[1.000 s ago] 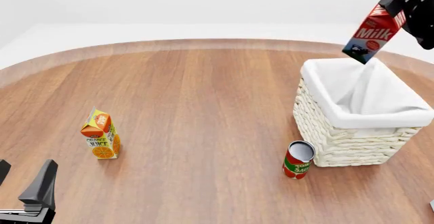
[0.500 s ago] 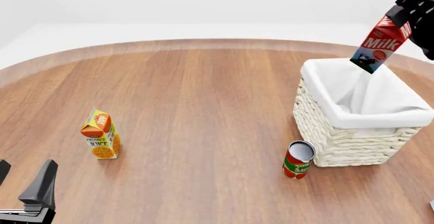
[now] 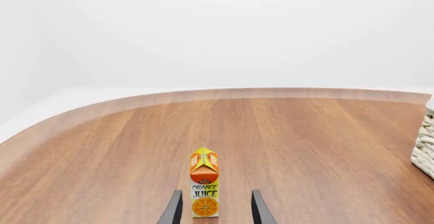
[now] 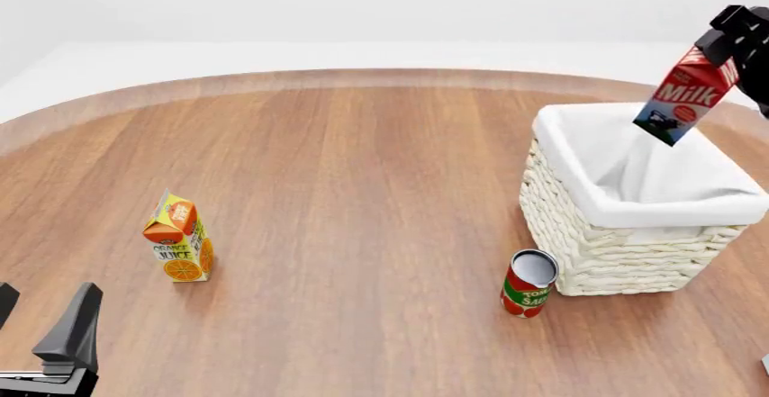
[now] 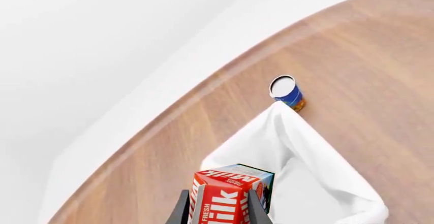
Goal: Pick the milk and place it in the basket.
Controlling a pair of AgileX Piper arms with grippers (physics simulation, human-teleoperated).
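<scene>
The milk [image 4: 689,96] is a red-topped carton with a cow picture, hanging tilted in the air above the far right part of the basket [image 4: 619,235]. My right gripper [image 4: 725,48] is shut on its red top at the front view's right edge. The right wrist view shows the milk [image 5: 227,196] between the fingers, with the basket's white cloth lining [image 5: 305,168] below it. Near the table's front left corner my left gripper [image 4: 42,325] stands open, holding nothing. In the left wrist view its fingers [image 3: 175,209] frame the orange juice carton [image 3: 204,183], which stands farther off.
An orange juice carton [image 4: 178,237] stands upright on the left of the wooden table [image 4: 360,190]. A red tomato can [image 4: 529,283] stands just in front of the basket's near left corner; a different, blue can shows in the right wrist view.
My right gripper has carried the milk to the right and downward, closer to the basket's opening. The left arm, juice carton and can have not moved.
</scene>
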